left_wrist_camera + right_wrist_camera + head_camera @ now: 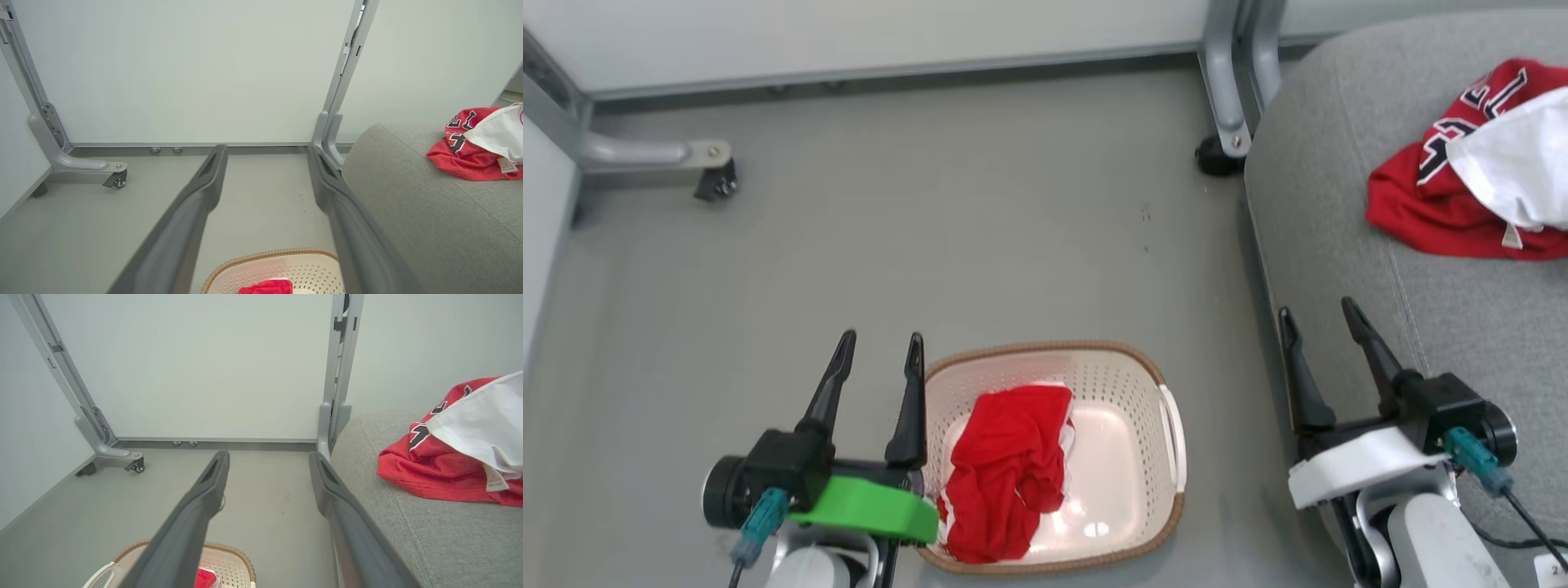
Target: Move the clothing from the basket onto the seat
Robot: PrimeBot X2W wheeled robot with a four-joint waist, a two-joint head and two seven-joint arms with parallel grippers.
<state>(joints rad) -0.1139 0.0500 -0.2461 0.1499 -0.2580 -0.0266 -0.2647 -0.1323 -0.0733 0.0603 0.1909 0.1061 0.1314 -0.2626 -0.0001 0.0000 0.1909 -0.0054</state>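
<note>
Jersey [1437, 212] on seat [1339, 204] at 2 o'clock, shorts [1005, 482] in basket [1045, 349] at 6 o'clock; left end effector [882, 339] and right end effector [1316, 310] both wide, empty; next move, judged: left one drops onto shorts and pinches.

The cream basket [1045, 349] stood on the grey floor [931, 204] with crumpled red shorts [1005, 474] lying in its left half. The left gripper [882, 336] hung at the basket's left rim, its fingers [827, 392] spread and empty, while the right gripper [1316, 307], likewise spread, hung at the near edge of the grey seat [1339, 163]. A red jersey [1437, 204] lay on the seat, well apart from both.
</note>
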